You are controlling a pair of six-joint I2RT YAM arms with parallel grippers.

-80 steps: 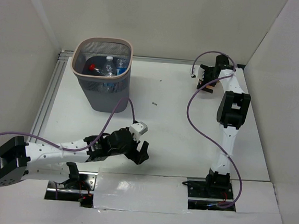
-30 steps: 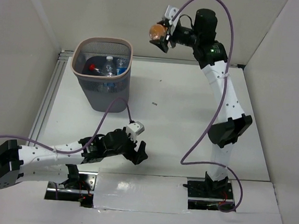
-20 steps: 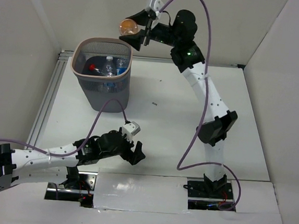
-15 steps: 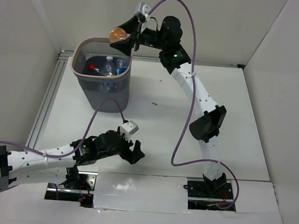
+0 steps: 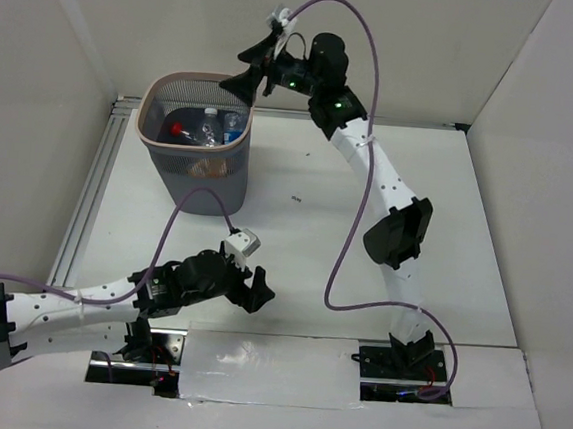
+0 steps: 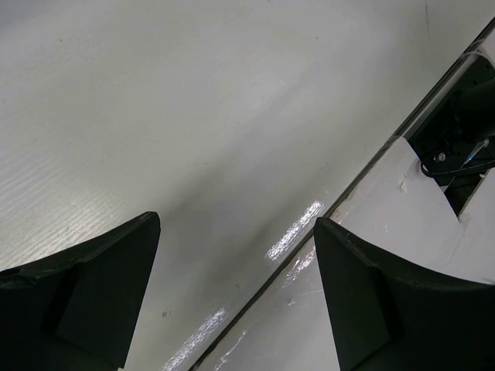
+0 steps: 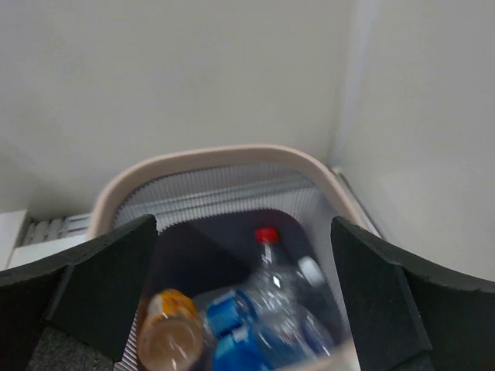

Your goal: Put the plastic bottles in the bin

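**Right pincer open over the bin**

The right pincer is hovering, jaws spread and empty, above the bin's far rim, so anything released drops inside. The plastic bottles are lying in the bin, an orange-tinted bottle among them. The left pincer is waiting open and empty, low over the bench, out of the way.

No readable text, blue bottle labels too blurred to read
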